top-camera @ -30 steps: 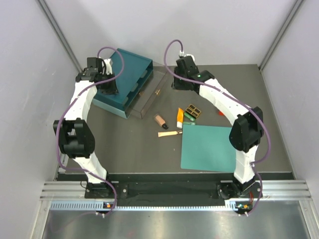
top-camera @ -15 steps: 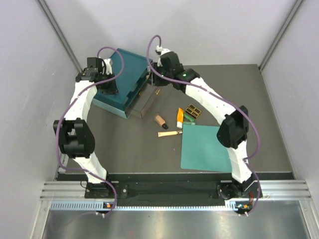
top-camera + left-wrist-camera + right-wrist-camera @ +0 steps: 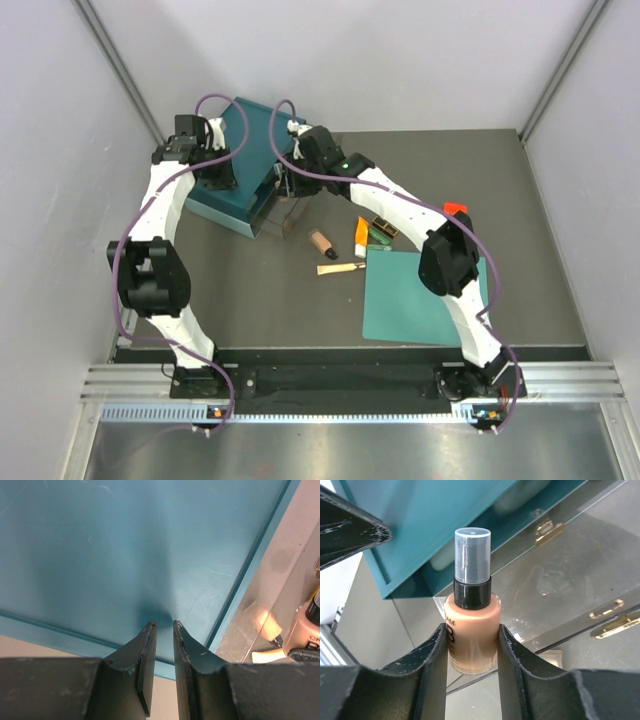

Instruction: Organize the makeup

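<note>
Mat (image 3: 420,295): I see it flat on the tabletop (image 3: 270,300), front right.
Red cube (image 3: 455,209): near its far corner.
Teal box (image 3: 258,132): back left, clear drawer (image 3: 268,222) open.

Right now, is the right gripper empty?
No, the right gripper is clamped on a peach foundation bottle with a clear cap, its fingers pressed against both sides.

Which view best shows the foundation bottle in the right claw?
Right wrist: the foundation bottle stands centred, clear cap and black collar visible, clamped in the right claw. Top external shows it small and partly hidden at the fingertips. Left wrist shows only a cropped peach bottle at its edge, possibly the same.
</note>
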Action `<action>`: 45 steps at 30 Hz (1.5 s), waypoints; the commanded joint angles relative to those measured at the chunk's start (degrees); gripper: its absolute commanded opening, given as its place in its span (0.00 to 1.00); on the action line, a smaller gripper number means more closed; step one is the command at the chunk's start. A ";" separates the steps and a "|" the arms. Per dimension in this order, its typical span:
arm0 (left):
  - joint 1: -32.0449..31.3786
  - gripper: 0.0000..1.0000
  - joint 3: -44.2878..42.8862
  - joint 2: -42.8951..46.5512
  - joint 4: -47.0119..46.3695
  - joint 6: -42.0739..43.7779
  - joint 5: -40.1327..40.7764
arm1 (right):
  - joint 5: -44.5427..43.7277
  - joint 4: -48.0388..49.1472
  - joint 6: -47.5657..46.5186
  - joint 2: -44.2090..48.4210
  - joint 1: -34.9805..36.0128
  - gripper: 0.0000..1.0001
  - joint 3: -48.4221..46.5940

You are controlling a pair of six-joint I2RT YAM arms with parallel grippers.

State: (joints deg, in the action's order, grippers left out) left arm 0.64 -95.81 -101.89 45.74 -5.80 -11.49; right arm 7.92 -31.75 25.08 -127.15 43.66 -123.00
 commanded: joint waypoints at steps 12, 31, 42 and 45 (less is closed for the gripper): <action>-0.03 0.26 0.63 -3.06 7.70 1.50 2.61 | 4.56 3.18 3.40 -0.73 1.17 0.44 -2.51; -0.03 0.27 0.45 -2.88 8.05 1.58 2.70 | -2.56 3.71 -10.83 16.57 1.08 0.58 10.21; -0.03 0.28 1.59 -2.35 8.14 1.58 2.61 | -4.49 9.25 -19.55 23.37 1.25 0.66 38.53; -0.03 0.28 2.03 -2.18 8.23 1.67 2.43 | -5.54 9.07 -19.37 20.20 1.43 0.67 38.01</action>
State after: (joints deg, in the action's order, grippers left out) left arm 0.58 -96.53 -102.28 46.61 -5.39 -11.14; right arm 4.16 -25.19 7.49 -103.35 43.86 -84.97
